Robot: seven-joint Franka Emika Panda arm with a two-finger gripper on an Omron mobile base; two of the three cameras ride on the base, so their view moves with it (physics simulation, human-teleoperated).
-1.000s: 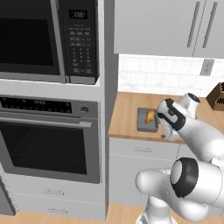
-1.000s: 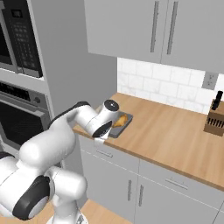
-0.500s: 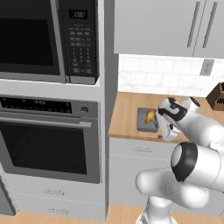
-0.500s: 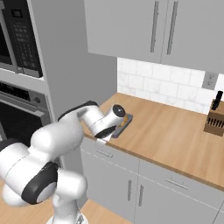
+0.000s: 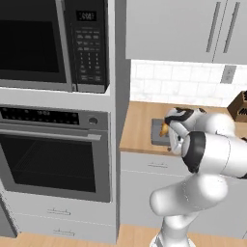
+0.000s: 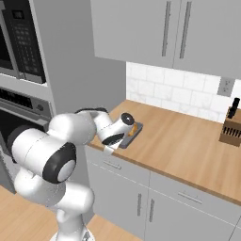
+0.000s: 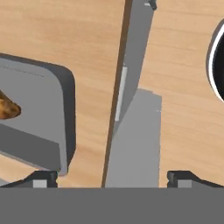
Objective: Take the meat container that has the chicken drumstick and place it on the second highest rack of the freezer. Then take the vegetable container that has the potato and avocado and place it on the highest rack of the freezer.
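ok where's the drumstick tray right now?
The grey tray sits on the wooden counter at its oven-side end, near the front edge, with the open gripper right over that corner.

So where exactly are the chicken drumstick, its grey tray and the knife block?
chicken drumstick (image 7: 8, 108), hand view, its narrow golden end.
grey tray (image 7: 48, 105), hand view, its bare floor by the rim.
knife block (image 6: 231, 130), right base view, its wooden front face.
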